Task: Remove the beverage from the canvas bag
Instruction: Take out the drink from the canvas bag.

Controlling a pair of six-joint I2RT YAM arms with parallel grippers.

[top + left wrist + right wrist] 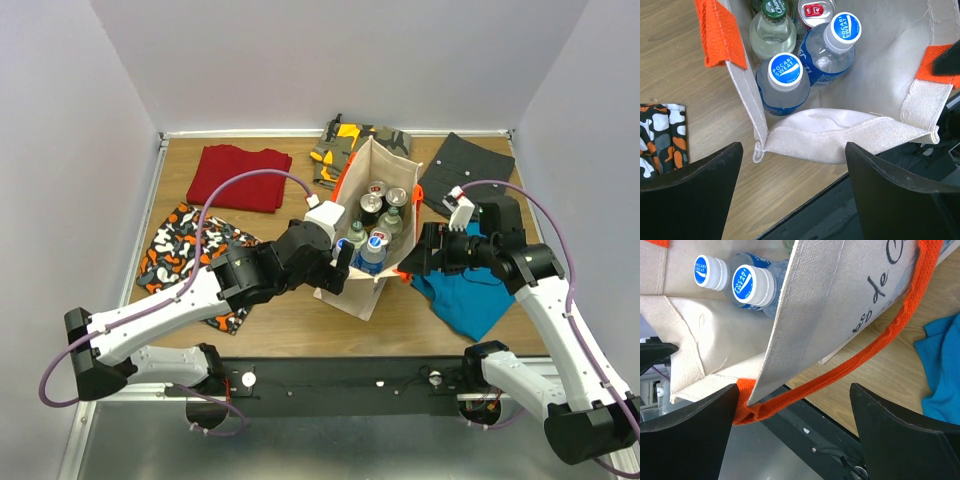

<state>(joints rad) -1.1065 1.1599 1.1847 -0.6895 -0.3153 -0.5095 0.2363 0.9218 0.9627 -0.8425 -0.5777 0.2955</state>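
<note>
The beige canvas bag (388, 162) with orange handles stands open mid-table. It holds several drinks: two clear bottles with blue-and-white caps (785, 80) (840, 35), two green-capped bottles (772, 30) and cans (375, 195). My left gripper (340, 268) is open and empty, just outside the bag's near left rim (840, 137). My right gripper (420, 255) is open at the bag's near right corner. In the right wrist view the orange handle (850, 370) runs between the open jaws (792, 435), and the bag wall (830, 300) hangs above them.
Folded clothes lie around the bag: red (240, 178) at back left, camouflage (345, 140) behind it, dark grey (465, 165) at back right, blue (470, 300) under my right arm, and an orange-black-white pattern (185, 250) under my left arm. White walls enclose the table.
</note>
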